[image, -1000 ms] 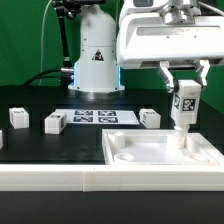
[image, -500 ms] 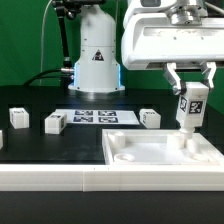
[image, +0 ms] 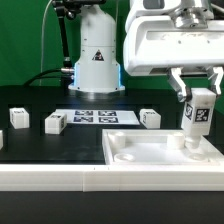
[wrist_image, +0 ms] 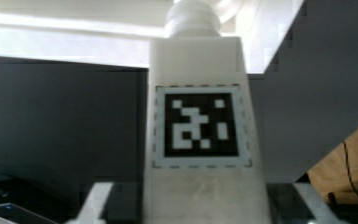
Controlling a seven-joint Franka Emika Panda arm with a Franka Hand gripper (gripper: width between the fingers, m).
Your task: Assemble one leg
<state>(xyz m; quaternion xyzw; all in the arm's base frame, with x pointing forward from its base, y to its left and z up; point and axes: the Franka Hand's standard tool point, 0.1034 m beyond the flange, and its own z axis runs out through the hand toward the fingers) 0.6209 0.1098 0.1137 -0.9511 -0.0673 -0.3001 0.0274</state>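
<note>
White leg (image: 200,116) upright, clamped in closed tool (image: 198,92), lower end at corner recess of panel (image: 140,161).

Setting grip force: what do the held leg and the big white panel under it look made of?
The leg looks like matte white plastic: even colour, no grain, with a printed black-and-white tag on its face. The panel looks the same matte white plastic, with smooth rounded recesses. Which plastic is unclear.
</note>
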